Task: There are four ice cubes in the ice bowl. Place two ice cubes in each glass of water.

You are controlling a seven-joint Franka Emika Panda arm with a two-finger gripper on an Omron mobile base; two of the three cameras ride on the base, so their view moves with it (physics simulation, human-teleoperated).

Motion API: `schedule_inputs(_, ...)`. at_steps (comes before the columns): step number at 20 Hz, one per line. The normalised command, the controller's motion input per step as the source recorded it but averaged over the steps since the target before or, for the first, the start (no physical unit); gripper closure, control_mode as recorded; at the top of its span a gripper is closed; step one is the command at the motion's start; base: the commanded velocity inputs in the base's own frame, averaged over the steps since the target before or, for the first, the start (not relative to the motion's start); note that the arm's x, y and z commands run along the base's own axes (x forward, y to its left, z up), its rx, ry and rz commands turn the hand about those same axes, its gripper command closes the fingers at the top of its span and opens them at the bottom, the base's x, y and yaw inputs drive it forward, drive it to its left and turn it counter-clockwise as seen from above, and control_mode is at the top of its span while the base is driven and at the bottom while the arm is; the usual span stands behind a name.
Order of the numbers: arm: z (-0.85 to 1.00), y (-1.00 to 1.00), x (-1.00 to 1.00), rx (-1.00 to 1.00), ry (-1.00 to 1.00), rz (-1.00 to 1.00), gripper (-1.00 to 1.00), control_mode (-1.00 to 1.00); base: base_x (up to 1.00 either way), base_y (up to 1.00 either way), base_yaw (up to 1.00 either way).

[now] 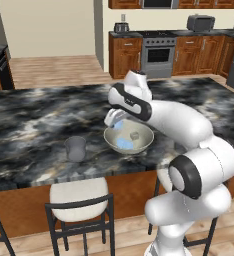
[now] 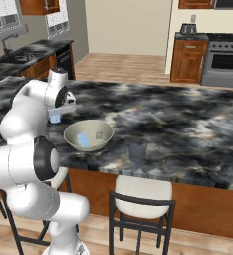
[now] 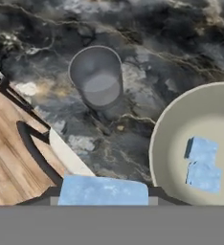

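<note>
The dark marbled counter [image 1: 34, 120] carries the ice bowl [image 1: 145, 143], wide and stiff, resting stable near the front edge. In the hand view the glass of water [image 3: 96, 76] stands at about 10 o'clock from the bowl, upright and apart from it; being light and narrow, it would likely tip if knocked at the rim.

Two ice cubes [image 3: 203, 162] lie touching on the bowl floor; the left base view also shows a greyer cube [image 1: 135, 135] beside them. Each is small, hard, probably slippery and light, best taken across two opposite flat faces.

The pincer [image 3: 104, 197] hangs over the counter at about 9 o'clock from the bowl, drawn narrow on a fourth ice cube [image 3: 103, 190], clamped between its fingertips.
</note>
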Motion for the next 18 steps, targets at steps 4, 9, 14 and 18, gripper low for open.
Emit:
schedule_inputs(4, 0.07, 0.0, -0.82, -0.06, 0.05, 0.25, 1.0, -1.0, 0.0, 0.0, 0.0)
schedule_inputs(9, 0.0, 0.05, -0.54, 0.0, 0.0, 0.19, 1.0, -1.0, 0.0, 0.0, 0.0)
schedule_inputs(14, 0.0, 0.26, -0.11, 0.0, -0.18, 0.13, 1.0, -1.0, 0.0, 0.0, 0.0)
schedule_inputs(18, 0.0, 0.31, 0.0, 0.0, -0.17, 0.12, 1.0, -1.0, 0.0, 0.0, 0.0)
